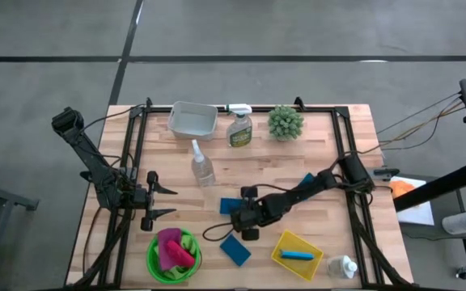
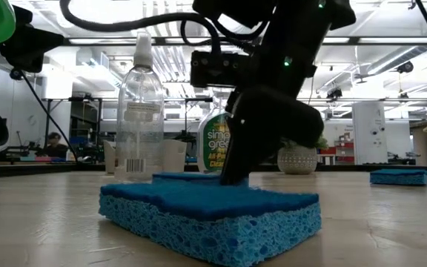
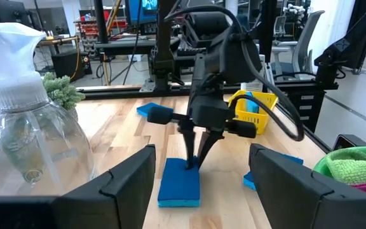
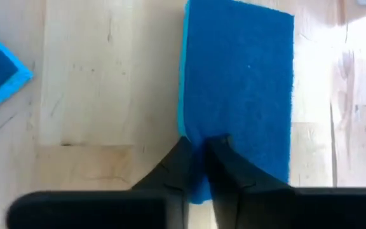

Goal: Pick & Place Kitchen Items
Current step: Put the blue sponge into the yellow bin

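A blue sponge (image 1: 230,205) lies flat on the wooden table near its middle. My right gripper (image 1: 243,212) reaches in from the table's right and is shut on that sponge's end; the left wrist view shows its fingers (image 3: 192,159) standing on the sponge (image 3: 178,181). A second blue sponge (image 1: 235,250) lies nearer the front edge and fills the foreground of the low view (image 2: 210,215). A third blue sponge (image 1: 306,182) lies beside the right arm. My left gripper (image 1: 168,202) waits open at the table's left, level, touching nothing. My right gripper pinches the sponge between its two fingers at the short end nearest the arm, close to one long edge (image 4: 202,130). The fingers slant down onto it from above and from the table's right. The sponge lies flat on the table.
A green bowl (image 1: 156,271) with pink and green cloths stands front left. A yellow basket (image 1: 285,260) and a small white bottle (image 1: 342,267) are front right. Two clear spray bottles (image 1: 202,166) (image 1: 239,128), a white tub (image 1: 192,120) and a potted plant (image 1: 285,123) stand farther back.
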Controlling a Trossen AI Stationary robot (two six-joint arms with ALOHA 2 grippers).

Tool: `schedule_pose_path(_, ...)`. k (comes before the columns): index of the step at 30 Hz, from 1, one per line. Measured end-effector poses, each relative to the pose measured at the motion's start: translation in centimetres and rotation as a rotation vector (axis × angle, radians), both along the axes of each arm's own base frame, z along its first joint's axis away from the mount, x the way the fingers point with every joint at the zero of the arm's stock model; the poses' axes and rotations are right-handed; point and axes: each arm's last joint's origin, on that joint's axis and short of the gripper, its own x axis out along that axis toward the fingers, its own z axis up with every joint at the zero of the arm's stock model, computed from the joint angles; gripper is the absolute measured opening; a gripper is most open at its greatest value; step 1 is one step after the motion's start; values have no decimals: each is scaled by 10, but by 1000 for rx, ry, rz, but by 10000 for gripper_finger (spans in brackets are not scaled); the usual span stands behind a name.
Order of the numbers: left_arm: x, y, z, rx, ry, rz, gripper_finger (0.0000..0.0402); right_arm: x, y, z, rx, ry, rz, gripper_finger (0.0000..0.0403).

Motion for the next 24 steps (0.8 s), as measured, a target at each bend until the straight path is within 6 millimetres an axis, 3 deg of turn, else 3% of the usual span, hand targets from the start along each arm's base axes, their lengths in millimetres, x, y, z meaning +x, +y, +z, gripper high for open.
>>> schedule_pose_path(6, 0, 0, 0, 0, 0, 0, 254, 0, 12, 14, 6, -43, 39, 20)
schedule_pose_path(19, 0, 0, 0, 0, 1, 0, 254, -30, 43, 97, 56, -270, 150, 18)
schedule_pose_path(24, 0, 0, 0, -2, 1, 0, 254, -37, 52, 103, 100, -425, 247, 18)
